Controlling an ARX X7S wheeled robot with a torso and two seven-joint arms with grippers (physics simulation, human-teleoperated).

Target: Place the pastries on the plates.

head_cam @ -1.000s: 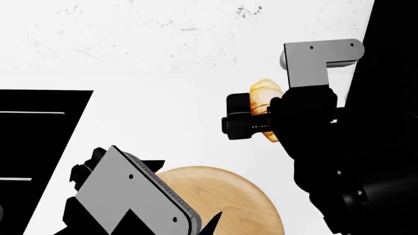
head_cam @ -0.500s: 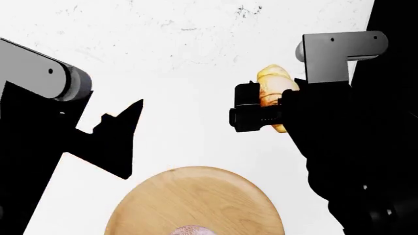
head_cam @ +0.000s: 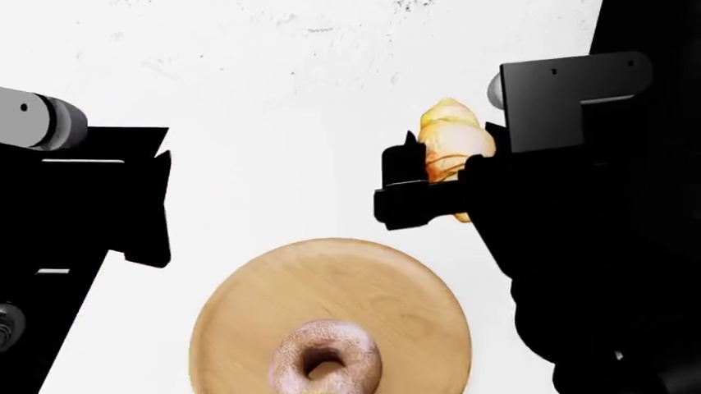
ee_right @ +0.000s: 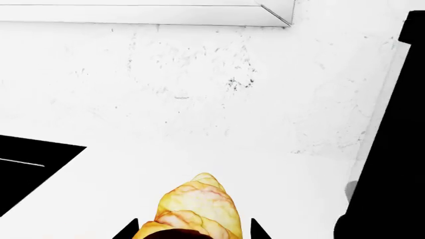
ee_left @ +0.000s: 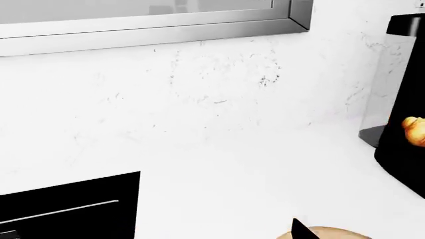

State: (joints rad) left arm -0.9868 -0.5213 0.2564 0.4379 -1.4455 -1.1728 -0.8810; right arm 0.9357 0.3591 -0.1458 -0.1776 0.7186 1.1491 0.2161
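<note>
**Croissant in right gripper, donut on wood plate**

Right gripper [head_cam: 432, 185] is clamped across the croissant [head_cam: 452, 156], held up off the counter [head_cam: 295, 107]; tapered tip pokes out past the fingers. It looks light, flaky and crushable, so I'd judge a mid-body grip across the ridges safest, with light squeeze. The round pastry [head_cam: 325, 364] sits on the wood plate [head_cam: 252, 304], near its middle.

Left gripper [head_cam: 137, 193]: dark silhouette only, can't tell whether the fingers are apart or together. It hangs beside the plate and seems to carry nothing.

White plate isn't in any view. Croissant's lower half is hidden behind the gripper; the right wrist view cuts it off too. The wood plate's near rim is cropped.
</note>
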